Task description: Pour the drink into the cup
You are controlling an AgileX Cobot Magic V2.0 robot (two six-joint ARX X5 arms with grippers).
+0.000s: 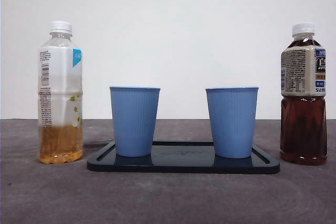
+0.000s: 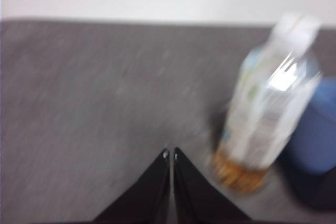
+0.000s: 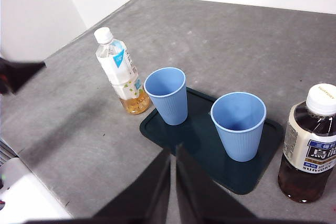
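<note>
So nothing's been poured yet: both blue cups are empty and both bottles still have their white caps on. My left gripper point(image 2: 169, 153) is pinched closed with nothing in it, hanging over bare desk point(image 1: 168, 198) just beside the pale tea bottle point(image 1: 60, 93). My right gripper point(image 3: 173, 153) is closed and empty too, up high on the near side looking down over everything.

Layout in the front view: pale bottle standing on the far left, dark tea bottle point(image 1: 303, 94) on the far right, and between them a flat black tray point(image 1: 184, 165) holding the left cup point(image 1: 134, 121) and the right cup point(image 1: 231, 122), both upright and well apart.

Handling guesses: the pale bottle only has a bit of amber liquid at the bottom, so it should be light and kinda tippy, and the thin clear plastic will probably dent if squeezed hard. I'd grab it mid-body on the label, where the wrap gives some grip. The dark bottle looks nearly full, so heavier and more sloshy; same idea, take it around the label.

The cups are ribbed, tapered, thin-walled and light, so a nudge from a bottle neck could knock one over. The tray looks smooth and glossy, while the desk is a matte grey, slightly rough-looking surface.
</note>
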